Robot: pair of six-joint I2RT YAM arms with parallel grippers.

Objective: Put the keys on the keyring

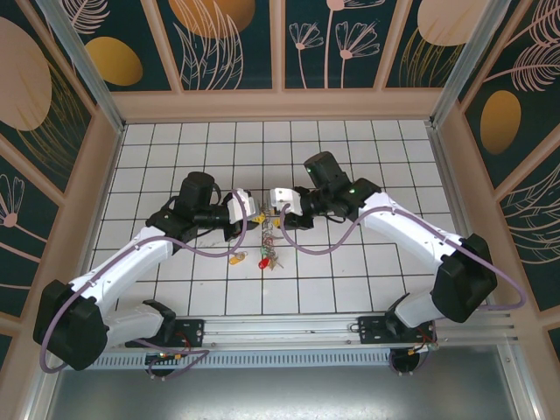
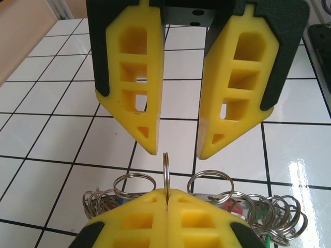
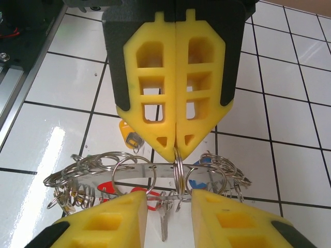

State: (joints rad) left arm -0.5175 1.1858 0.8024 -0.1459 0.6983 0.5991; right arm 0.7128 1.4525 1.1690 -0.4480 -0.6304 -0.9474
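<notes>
On a white tiled table (image 1: 350, 289), the left gripper (image 2: 166, 194) has its jaws pressed together on a thin silver ring (image 2: 166, 168), upright atop the bunch of keys (image 1: 267, 252). The right gripper (image 2: 176, 150) faces it just above the bunch, jaws apart.

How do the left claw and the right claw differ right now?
The left claw is shut, pinching a thin split ring edge-on; the right claw stands open and empty. Both are yellow and face each other tip to tip over the cluster of keys and rings.
</notes>
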